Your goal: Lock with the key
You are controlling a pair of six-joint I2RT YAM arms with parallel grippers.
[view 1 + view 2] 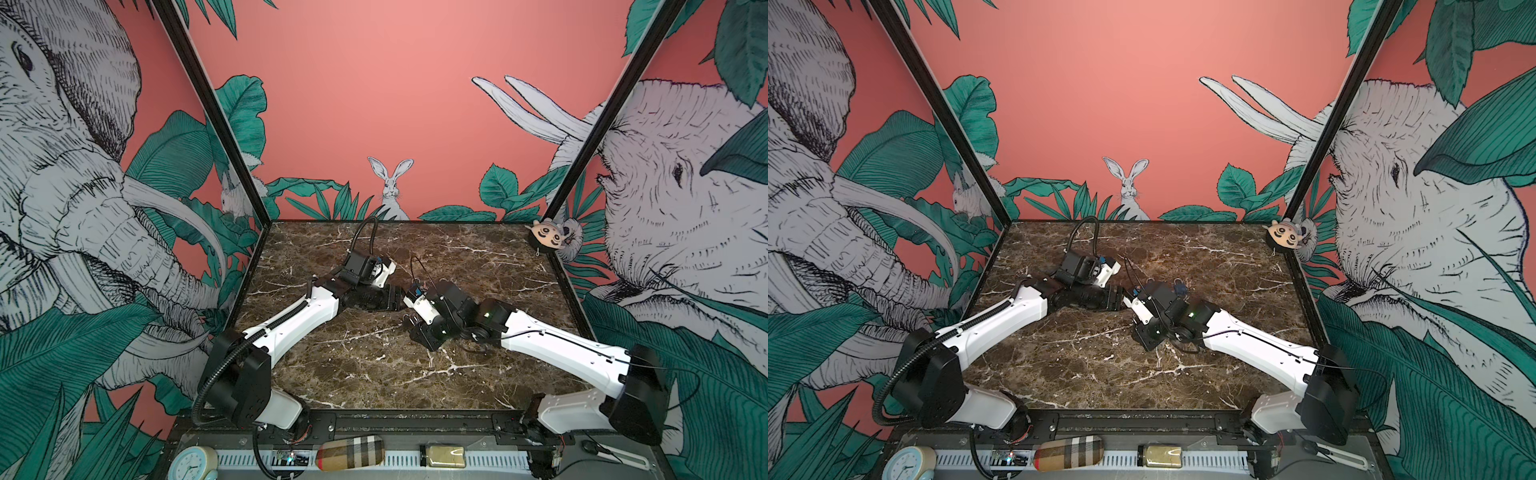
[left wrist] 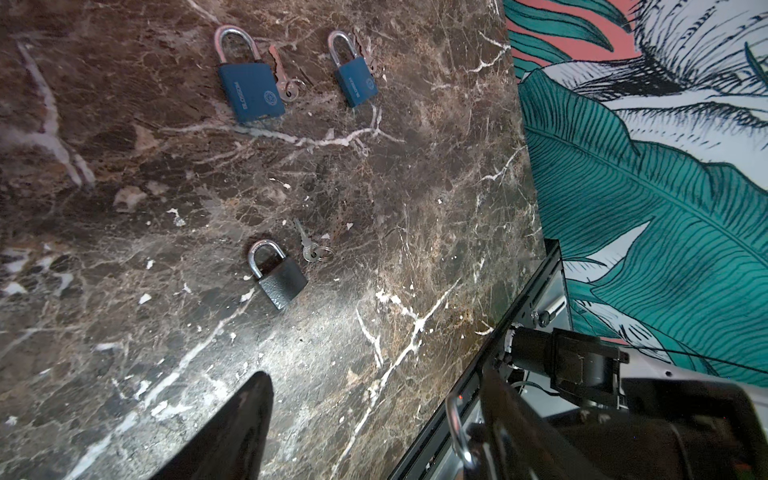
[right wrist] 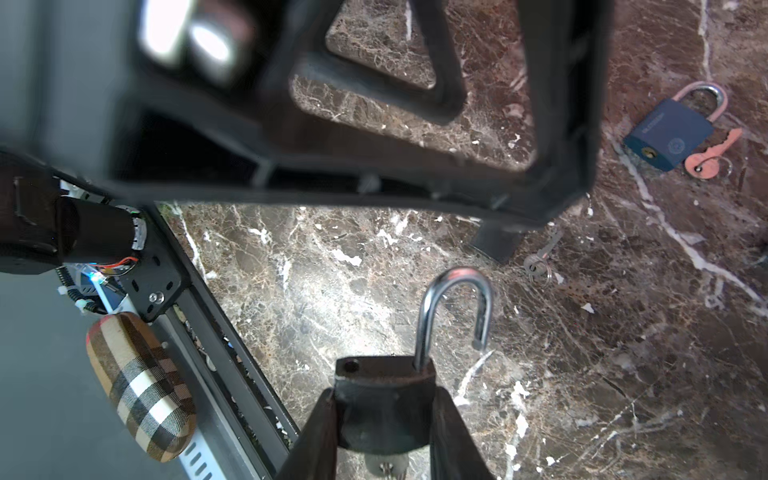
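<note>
Padlock (image 3: 384, 399) with a black body is gripped between the fingers of the right gripper (image 3: 384, 419), over the table (image 3: 332, 270). Its shackle (image 3: 453, 307) is swung open, with one leg clear of the body. A bright shape is seen under the body; it may be a key, but it is too blurred to tell. The left gripper (image 2: 374, 378) is poised just beside the padlock, its jaws spread wide with nothing between them. On the table a black lock (image 2: 276, 276) is laid flat with its shackle shut, and a small key (image 2: 309, 245) on a ring is seen just beside it. Farther off, a blue lock (image 2: 249, 87) and a second blue lock (image 2: 355, 81) are laid near each other, each with keys at its side.
</note>
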